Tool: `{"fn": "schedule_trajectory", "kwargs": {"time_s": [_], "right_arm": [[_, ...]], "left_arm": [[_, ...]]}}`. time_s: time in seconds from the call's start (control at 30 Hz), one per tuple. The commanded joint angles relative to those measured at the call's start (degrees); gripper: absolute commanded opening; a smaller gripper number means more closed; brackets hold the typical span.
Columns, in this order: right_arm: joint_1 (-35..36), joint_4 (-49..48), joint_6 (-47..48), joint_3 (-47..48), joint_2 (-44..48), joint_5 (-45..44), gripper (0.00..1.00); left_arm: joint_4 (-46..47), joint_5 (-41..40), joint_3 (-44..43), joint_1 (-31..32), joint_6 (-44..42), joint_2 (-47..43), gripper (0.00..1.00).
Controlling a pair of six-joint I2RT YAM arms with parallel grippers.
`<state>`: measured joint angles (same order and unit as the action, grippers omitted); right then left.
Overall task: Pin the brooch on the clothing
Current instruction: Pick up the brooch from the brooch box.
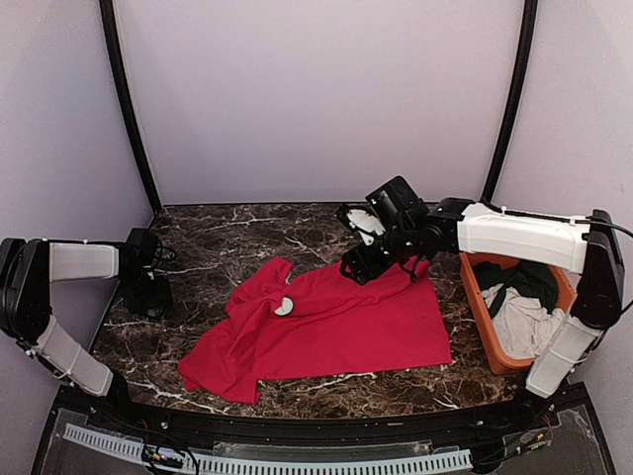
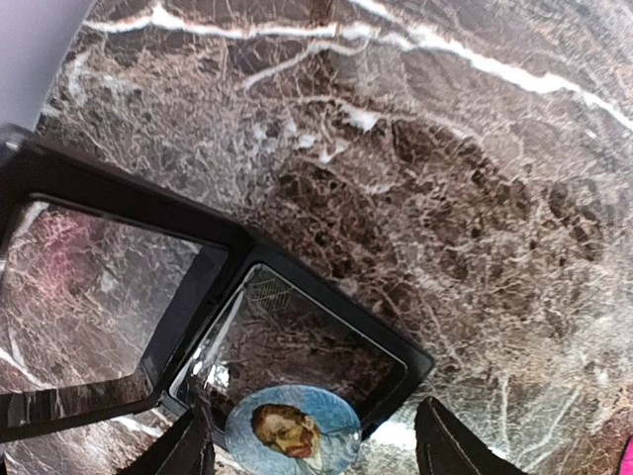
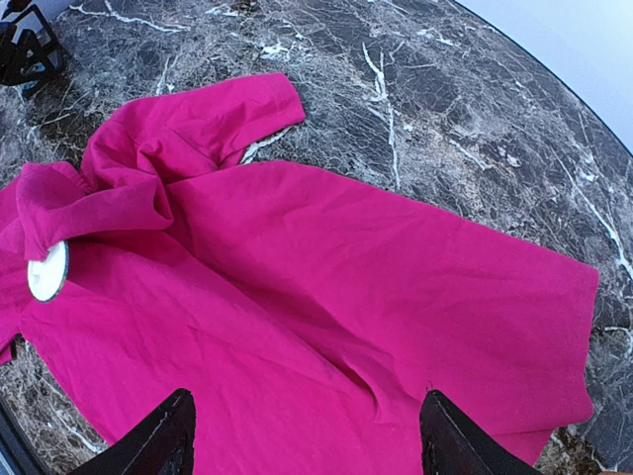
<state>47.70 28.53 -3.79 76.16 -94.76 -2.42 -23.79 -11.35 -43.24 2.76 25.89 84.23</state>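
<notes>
Both jaws apart: left flanking a brooch (image 2: 292, 432) (in a tray (image 2: 235, 242)), right above the T-shirt (image 3: 346, 297).

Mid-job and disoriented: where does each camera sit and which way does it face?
Top external: above and behind the bases, looking down at the table; left arm and right arm show.
Left wrist: on the left arm, facing down at a black-rimmed tray holding the portrait brooch; open left claw shows.
Right wrist: on the right arm, looking down across the red T-shirt; open right claw shows.
Shared: top and right wrist both show the T-shirt and the white disc on it.
</notes>
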Motion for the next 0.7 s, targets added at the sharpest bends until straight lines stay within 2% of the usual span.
{"fn": "schedule_trajectory", "kwargs": {"time_s": [0.0, 0.33, 0.67], "right_arm": [[0.5, 0.0, -0.4, 0.8, -0.7, -0.2, 0.75], [0.5, 0.1, -0.3, 0.5, -0.5, -0.3, 0.75], [0.7, 0.1, -0.3, 0.4, -0.2, -0.6, 0.75]], "left_arm": [[-0.3, -0.3, -0.9, -0.4, -0.7, 0.9, 0.68], [-0.1, -0.3, -1.2, -0.5, -1.0, 2.0, 0.66], [-0.1, 1.5, -1.1, -0.5, -1.3, 2.6, 0.49]]}}
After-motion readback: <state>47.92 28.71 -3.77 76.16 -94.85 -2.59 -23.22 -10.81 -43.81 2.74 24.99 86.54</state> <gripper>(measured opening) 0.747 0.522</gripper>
